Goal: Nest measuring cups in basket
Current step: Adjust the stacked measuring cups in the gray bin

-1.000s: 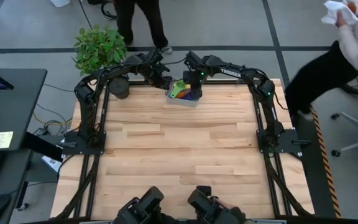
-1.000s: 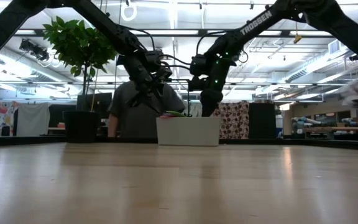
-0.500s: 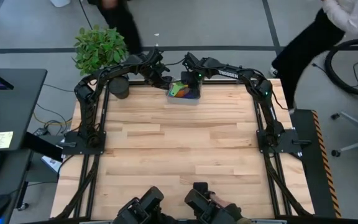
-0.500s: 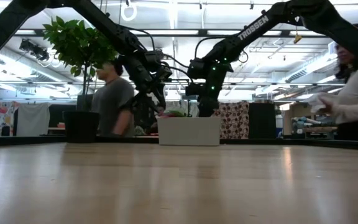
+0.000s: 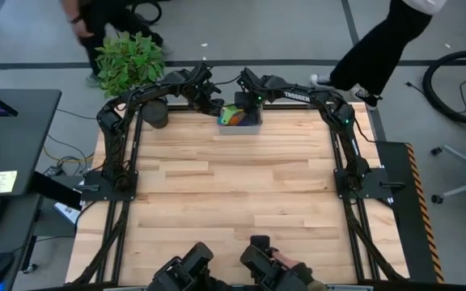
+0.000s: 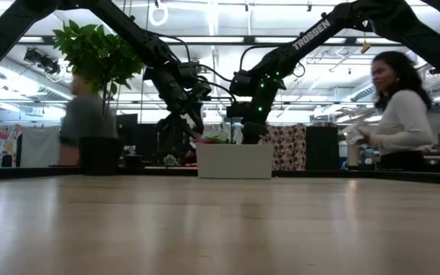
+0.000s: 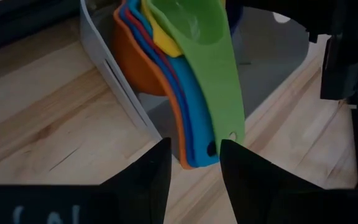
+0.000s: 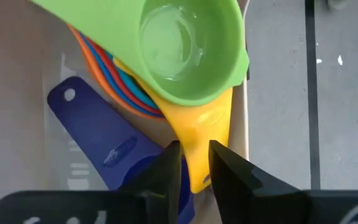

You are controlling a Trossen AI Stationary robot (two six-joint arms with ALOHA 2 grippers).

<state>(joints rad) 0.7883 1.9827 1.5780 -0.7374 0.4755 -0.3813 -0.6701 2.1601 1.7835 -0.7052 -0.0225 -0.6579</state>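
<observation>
- Measuring cups (image 7: pixel 185 81) look light, stiff, slick plastic; flat handles are the spot to pinch.
- Stack sits in the basket (image 5: pixel 241 125) at table's 12 o'clock.
- Left gripper (image 7: pixel 194 163) brackets the handle ends, can't tell if gripping.
- Right gripper (image 8: pixel 194 163) looks nearly closed around the yellow handle (image 8: pixel 201 140).

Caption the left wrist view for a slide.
Left tool brackets the handle ends of the nested measuring cups, green on top, which overhang the basket wall.

Bright overhead light, blurred passers-by
</observation>
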